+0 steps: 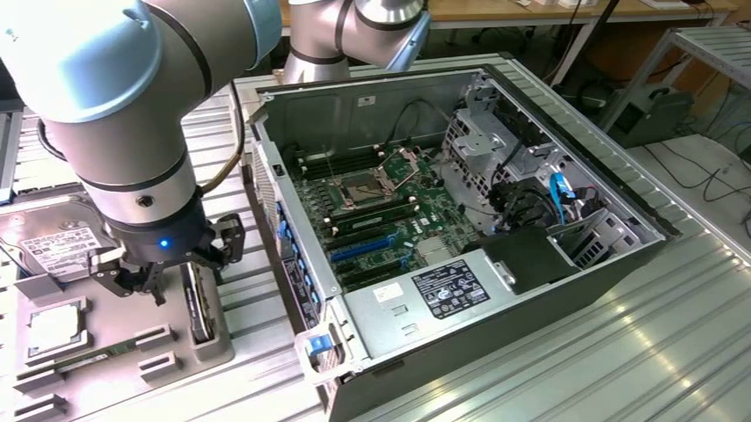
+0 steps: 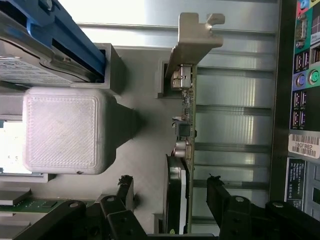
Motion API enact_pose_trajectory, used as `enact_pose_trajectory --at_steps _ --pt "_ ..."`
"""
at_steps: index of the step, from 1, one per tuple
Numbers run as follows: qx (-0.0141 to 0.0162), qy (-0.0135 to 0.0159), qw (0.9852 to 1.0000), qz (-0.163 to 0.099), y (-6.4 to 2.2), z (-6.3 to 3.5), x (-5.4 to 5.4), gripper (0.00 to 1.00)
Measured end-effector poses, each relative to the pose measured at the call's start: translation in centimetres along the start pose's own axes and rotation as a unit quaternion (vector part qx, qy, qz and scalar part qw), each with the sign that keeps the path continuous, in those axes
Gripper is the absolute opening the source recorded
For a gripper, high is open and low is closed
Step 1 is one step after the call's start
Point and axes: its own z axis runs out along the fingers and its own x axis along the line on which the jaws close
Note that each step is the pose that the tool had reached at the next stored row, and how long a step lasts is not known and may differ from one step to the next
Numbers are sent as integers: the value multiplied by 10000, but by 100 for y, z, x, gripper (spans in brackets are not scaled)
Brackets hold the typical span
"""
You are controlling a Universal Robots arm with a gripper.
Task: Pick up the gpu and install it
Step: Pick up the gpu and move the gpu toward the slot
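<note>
Pickup barely begun: the thin black gpu card with silver metal bracket stands on edge in a grey plastic holder, lower left of the exterior view; the black gripper has its jaws wide, straddling the card, untouching; installing into the open black computer case is left.

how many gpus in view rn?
1. The gpu stands on edge in the grey holder beside the case, straddled by the open claw. Others may hide inside.

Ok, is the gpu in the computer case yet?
Out: the gpu stands on edge in the gray holder beside the case, between the open fingers.
</note>
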Motion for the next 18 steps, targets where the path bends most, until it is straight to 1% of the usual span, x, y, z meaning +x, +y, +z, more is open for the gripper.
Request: enact_pose_trajectory --at_steps 2,4,5,6,11,12,13,14,18 --pt "0 0 10000 0 0 0 0 68" --pt "0 0 10000 0 0 0 -1 55" --pt "0 0 10000 1 1 1 -3 55" --pt "-1 -1 10000 0 0 1 -6 49" --pt "0 0 10000 0 -1 0 -17 47" --pt "0 0 10000 0 -1 0 -18 41" --pt "0 0 10000 0 -1 0 -18 41" --pt "0 0 10000 0 -1 0 -18 34" --pt "0 0 10000 0 -1 0 -18 34"
